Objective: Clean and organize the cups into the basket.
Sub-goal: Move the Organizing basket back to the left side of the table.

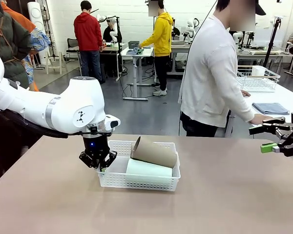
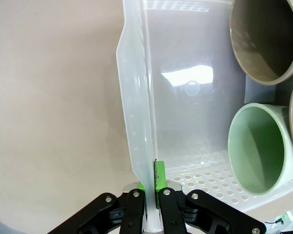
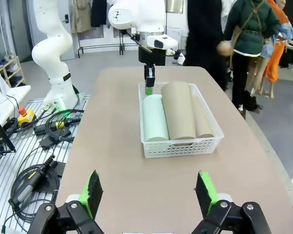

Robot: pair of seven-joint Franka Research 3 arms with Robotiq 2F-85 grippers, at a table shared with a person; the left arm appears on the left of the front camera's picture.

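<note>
pinching the basket [image 1: 118, 181] wall, the left gripper [image 2: 150, 187] was clenched; cups [image 3: 178, 109] lay inside; the right gripper [image 3: 149, 192] hung released.

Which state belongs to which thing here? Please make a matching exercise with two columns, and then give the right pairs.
Things:
1. left claw
2. right claw
3. mint green cup
4. top tan cup

States:
A. open, holding nothing, above the bare table
B. lying on the basket floor, along one long wall
C. resting on top of other cups
D. shut on the short end wall of the basket

Right pairs: 1-D, 2-A, 3-B, 4-C
</note>
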